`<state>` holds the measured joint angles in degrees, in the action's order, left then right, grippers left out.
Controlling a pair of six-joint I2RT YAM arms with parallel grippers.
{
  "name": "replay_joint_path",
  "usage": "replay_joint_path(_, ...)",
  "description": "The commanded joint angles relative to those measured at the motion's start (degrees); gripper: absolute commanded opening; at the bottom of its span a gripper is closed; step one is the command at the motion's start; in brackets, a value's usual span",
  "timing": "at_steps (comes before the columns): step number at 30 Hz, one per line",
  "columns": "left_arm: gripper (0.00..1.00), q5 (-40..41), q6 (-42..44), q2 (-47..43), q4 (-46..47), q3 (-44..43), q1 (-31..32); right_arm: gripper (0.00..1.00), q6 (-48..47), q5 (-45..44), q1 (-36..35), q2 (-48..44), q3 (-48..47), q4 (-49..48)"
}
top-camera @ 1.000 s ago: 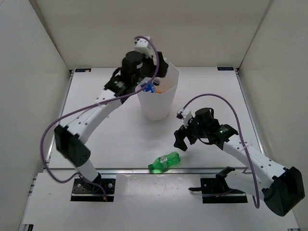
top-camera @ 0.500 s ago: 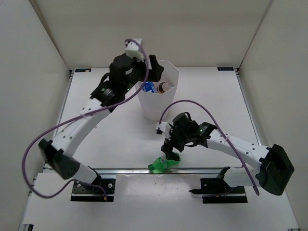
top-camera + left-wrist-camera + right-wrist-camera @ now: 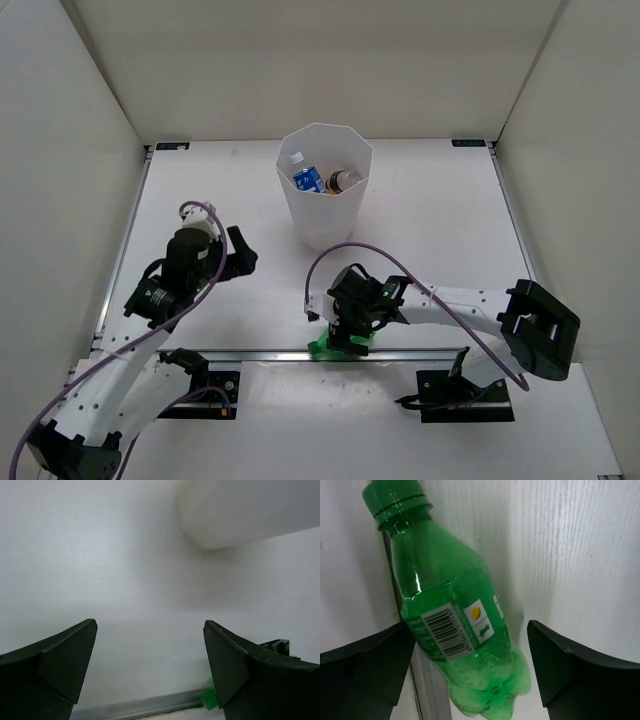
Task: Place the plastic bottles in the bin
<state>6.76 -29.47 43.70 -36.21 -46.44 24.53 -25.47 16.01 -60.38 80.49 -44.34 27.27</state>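
Green bottle [image 3: 340,346] [image 3: 455,630] lies right on the table [image 3: 250,200]'s near edge, at 6 o'clock from the white bin [image 3: 325,220] (other bottles [image 3: 305,180] sit inside it), between the wide-open fingers [image 3: 365,665] of the right claw [image 3: 345,330] [image 3: 470,647]. Left claw [image 3: 240,255] [image 3: 150,632], wide and empty, hangs at 8 o'clock, well apart.

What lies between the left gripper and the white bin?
Only bare table: in the left wrist view, plain white surface runs from the open left gripper up to the bin; the top view agrees.
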Motion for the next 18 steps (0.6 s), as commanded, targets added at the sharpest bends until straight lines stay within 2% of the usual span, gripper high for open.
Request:
replay_joint_path(1, 0.98, -0.2, -4.0, -6.2, -7.0, 2.0, -2.0, 0.87, 1.2, -5.2, -1.1, 0.5, 1.8, -9.7)
replay_joint_path(4, 0.98, -1.1, -4.8, -8.1, -7.1, 3.4, -4.4, 0.68, 1.7, -7.9, -1.9, -0.8, 1.6, -13.8)
replay_joint_path(5, 0.99, 0.0, -5.2, -8.0, -7.0, 3.0, -4.1, 0.46, 1.7, -7.8, -1.8, -2.4, 1.4, -14.3)
replay_joint_path(6, 0.99, 1.0, -5.2, -7.9, -7.1, 2.5, -4.2, 0.34, 2.4, -6.9, -1.5, -4.0, 1.1, -15.3)
replay_joint_path(9, 0.98, 3.2, -5.6, -7.6, -6.6, 2.5, -4.2, 0.36, 2.3, -4.7, 0.3, -8.8, -2.2, -16.1)
replay_joint_path(12, 0.98, 4.0, -6.6, -6.7, -5.8, 2.9, -4.8, 0.36, 2.5, -4.6, 1.9, -11.9, -10.2, -16.3)
replay_joint_path(13, 0.99, 4.0, -6.6, -6.3, -5.2, 3.2, -5.5, 0.28, 3.4, -3.2, 3.3, -12.1, -14.3, -17.3)
replay_joint_path(18, 0.98, 3.4, -6.0, -3.3, -4.2, 3.2, -8.0, 0.37, 5.4, 4.6, 15.0, -7.8, -31.9, -21.7)
